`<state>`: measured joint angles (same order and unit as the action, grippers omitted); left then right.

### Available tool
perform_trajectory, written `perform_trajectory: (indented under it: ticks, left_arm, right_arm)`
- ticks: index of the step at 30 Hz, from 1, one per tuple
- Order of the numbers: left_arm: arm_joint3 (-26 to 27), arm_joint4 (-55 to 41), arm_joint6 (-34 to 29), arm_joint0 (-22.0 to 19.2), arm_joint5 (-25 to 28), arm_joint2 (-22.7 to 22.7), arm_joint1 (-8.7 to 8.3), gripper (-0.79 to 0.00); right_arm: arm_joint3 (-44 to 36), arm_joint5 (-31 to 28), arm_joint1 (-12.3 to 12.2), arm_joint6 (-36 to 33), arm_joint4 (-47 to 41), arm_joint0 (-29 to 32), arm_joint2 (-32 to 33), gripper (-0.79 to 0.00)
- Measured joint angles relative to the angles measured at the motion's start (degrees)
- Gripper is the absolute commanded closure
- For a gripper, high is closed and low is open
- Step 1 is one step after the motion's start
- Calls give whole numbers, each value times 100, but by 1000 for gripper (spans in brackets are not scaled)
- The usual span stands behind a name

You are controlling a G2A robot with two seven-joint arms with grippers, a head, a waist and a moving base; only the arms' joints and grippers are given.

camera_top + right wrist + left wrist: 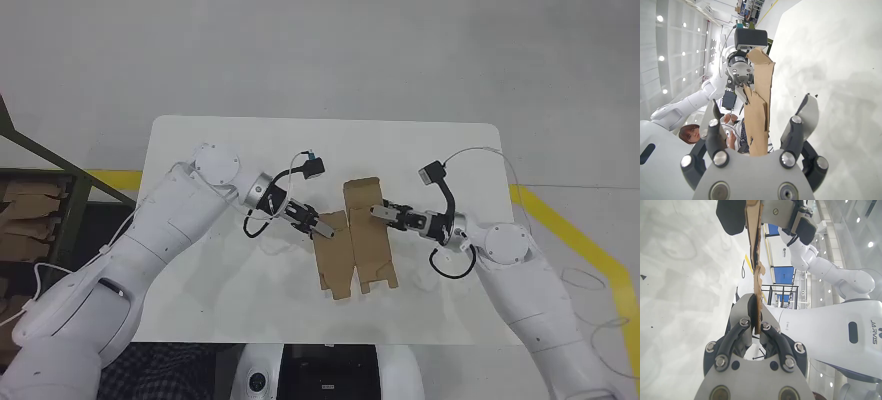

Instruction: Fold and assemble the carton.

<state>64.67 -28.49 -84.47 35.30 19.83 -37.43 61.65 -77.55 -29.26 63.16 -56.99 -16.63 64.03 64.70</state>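
A flattened brown carton (352,250) is held above the middle of the white table (200,150), seen edge-on in the left wrist view as the carton (755,256). My left gripper (322,228) is shut on the carton's left edge, the cardboard pinched between its pads (755,303). My right gripper (377,211) is at the carton's upper right edge and stands open. In its own view the carton (761,91) runs between the two spread fingers of the right gripper (761,106) without either pad pressing it. The left gripper (743,88) shows beyond, clamped on the far edge.
A dark crate (35,210) with more flat cardboard stands off the table's left side. Yellow floor tape (560,225) runs past the right side. The table around the carton is bare white surface, with room toward the back edge.
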Motion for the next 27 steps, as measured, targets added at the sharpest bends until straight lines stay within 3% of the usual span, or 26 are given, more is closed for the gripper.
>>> perform_trajectory:
  ticks: [7, 9, 11, 13, 14, 22, 27]
  left_arm:
    - [-56, -134, 56, -99, 55, 149, -35, 0]
    - [-92, -182, 86, -118, 87, 158, -53, -123]
    - [-122, -218, 118, -128, 118, 163, -68, -188]
    - [-117, -258, 134, -135, 134, 178, -85, -456]
    - [-107, -277, 145, -137, 145, 181, -93, -785]
    - [-95, -689, 498, -22, 502, -112, -239, -785]
    - [-176, -909, 848, 223, 850, -499, -376, -785]
  right_arm:
    - [77, -42, 20, -87, -33, -32, -126, 0]
    - [95, -38, 24, -123, -51, -46, -153, 0]
    - [117, 27, 27, -136, -91, -55, -170, 0]
    - [138, 140, 30, -134, -143, -74, -178, 0]
    - [146, 191, 31, -133, -173, -82, -179, 0]
    - [103, 671, 2, -20, -730, -18, 69, 0]
    - [-145, 1022, -17, 705, -1109, 285, 377, 0]
